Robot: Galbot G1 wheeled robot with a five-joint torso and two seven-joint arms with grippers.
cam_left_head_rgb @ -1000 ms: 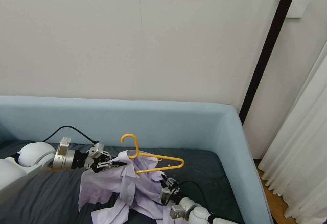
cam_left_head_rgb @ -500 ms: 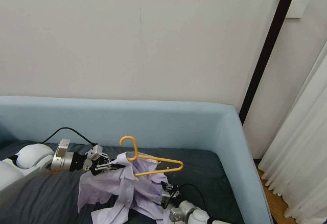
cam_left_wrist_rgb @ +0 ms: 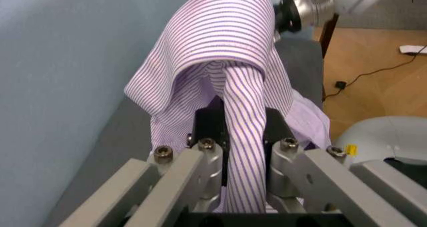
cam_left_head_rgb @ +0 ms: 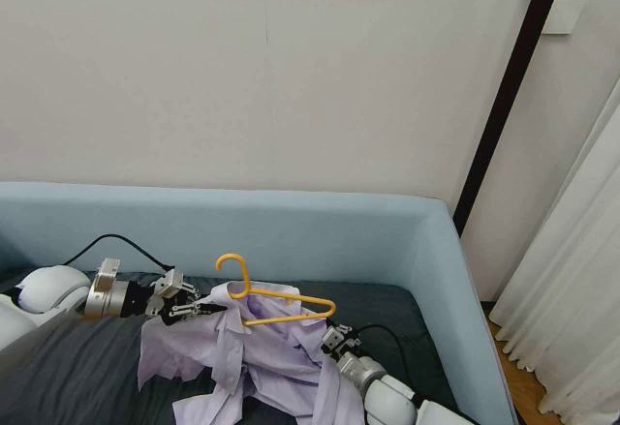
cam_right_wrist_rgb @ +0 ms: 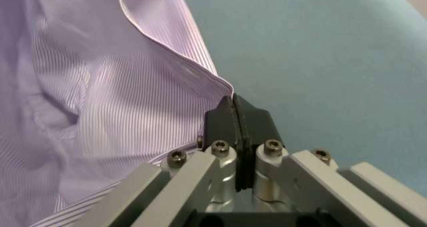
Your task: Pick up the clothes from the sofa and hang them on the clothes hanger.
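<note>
Two claws clamp the purple shirt [cam_left_head_rgb: 262,352] on the sofa [cam_left_head_rgb: 320,236]: left claw [cam_left_head_rgb: 189,304] at nine o'clock, right claw [cam_left_head_rgb: 332,336] at three.

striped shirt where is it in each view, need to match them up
Head view: shirt low centre, below the yellow hanger.
Left wrist view: shirt fold pinched in the jaws of the left gripper.
Right wrist view: shirt spread beside the right gripper, edge at its jaws.
Shared landmark: the pale blue sofa back, beside the shirt in all three.
</note>
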